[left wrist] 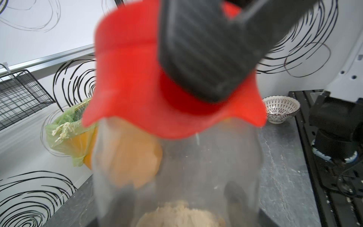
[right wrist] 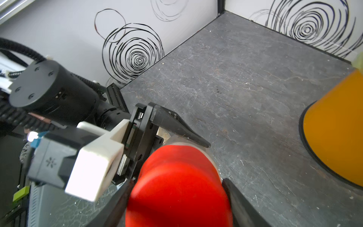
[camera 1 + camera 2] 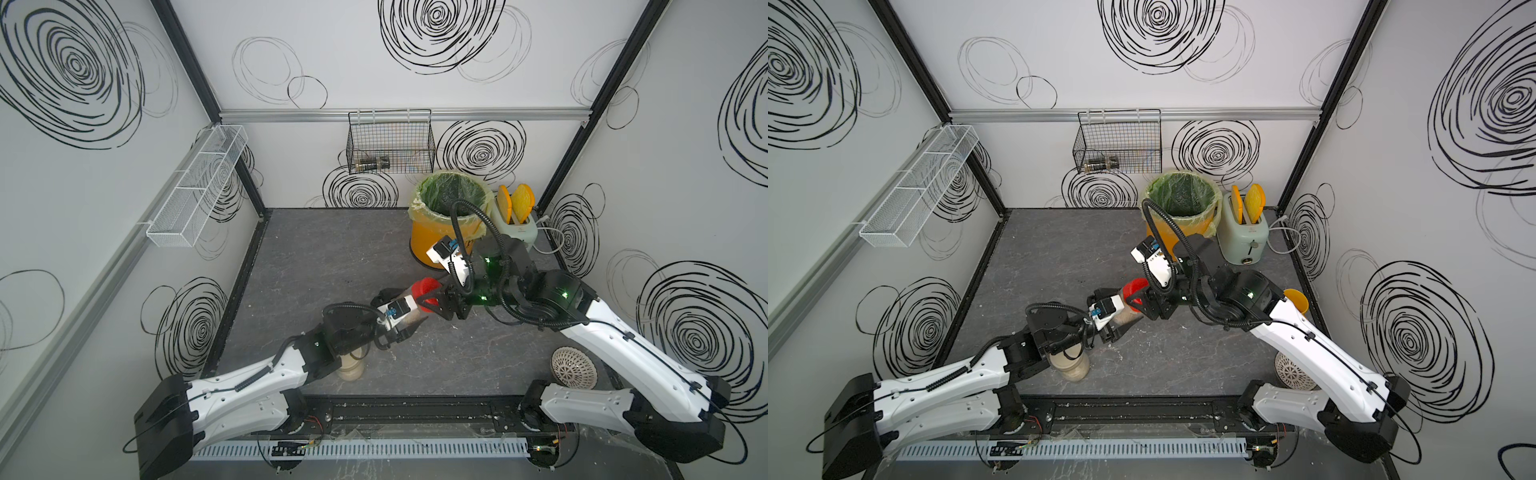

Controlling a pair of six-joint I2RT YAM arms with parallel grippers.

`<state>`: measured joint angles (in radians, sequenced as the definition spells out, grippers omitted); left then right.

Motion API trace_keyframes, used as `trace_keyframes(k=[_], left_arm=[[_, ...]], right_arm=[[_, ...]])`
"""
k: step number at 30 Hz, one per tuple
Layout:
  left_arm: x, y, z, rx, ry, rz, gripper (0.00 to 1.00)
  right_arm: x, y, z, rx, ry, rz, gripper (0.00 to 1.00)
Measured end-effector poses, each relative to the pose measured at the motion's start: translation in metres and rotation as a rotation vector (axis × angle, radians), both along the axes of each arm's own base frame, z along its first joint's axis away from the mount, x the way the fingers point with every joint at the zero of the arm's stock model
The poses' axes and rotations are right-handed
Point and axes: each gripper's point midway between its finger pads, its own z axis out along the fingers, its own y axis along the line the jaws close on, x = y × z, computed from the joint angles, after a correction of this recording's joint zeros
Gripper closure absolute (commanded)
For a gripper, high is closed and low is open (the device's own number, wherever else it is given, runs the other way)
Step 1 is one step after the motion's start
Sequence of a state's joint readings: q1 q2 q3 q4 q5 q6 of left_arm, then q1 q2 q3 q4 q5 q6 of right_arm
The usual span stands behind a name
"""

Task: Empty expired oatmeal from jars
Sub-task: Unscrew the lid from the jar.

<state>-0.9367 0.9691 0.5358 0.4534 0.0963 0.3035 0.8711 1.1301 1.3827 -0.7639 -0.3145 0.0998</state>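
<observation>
My left gripper (image 3: 1119, 316) pinches the slim jar (image 1: 196, 167) by its clear body, tilted, in front of the yellow bin (image 3: 419, 243) and apart from it; oatmeal (image 1: 180, 214) lies at the end away from the red cap (image 1: 127, 78); my right gripper (image 2: 176, 188) clamps that cap, a finger on either side; the wider jar (image 3: 1075, 368), farther from the bin, stands half hidden under my left arm, apparently upright.

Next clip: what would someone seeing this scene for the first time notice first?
The red screw cap at mid-table, where both arms meet: the left gripper holds the slim clear jar tilted, and the right gripper has its fingers on either side of the cap. Behind them, at the back right, stands the yellow bin with a green liner, beside a toaster.
</observation>
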Motion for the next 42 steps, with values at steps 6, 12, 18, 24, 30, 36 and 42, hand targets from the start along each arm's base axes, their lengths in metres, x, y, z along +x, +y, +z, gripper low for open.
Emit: trace_keyframes(k=[6,12,18,24,30,36,42], left_arm=[[-0.008,-0.001,-0.001,0.006,0.008,-0.036,0.30],[-0.007,0.001,0.011,-0.029,-0.012,-0.030,0.30],[-0.004,0.003,0.018,-0.053,-0.030,-0.013,0.29],[0.007,0.005,0.022,-0.057,-0.074,0.049,0.28],[0.017,0.000,0.010,-0.018,-0.087,0.095,0.29],[0.020,0.000,0.010,-0.017,-0.096,0.110,0.29],[0.019,-0.001,0.010,-0.015,-0.099,0.112,0.30]], right_arm=[[-0.008,-0.001,-0.001,0.011,-0.059,0.086,0.24],[-0.005,-0.009,-0.010,-0.028,-0.045,0.071,0.00],[-0.004,-0.030,-0.005,-0.053,-0.031,-0.012,0.02],[0.004,-0.037,0.040,0.090,0.064,-0.197,0.01],[0.018,-0.033,0.047,0.194,0.202,-0.345,0.04],[0.026,-0.013,0.026,0.134,0.249,-0.380,0.02],[0.025,0.001,0.013,0.081,0.239,-0.372,0.14]])
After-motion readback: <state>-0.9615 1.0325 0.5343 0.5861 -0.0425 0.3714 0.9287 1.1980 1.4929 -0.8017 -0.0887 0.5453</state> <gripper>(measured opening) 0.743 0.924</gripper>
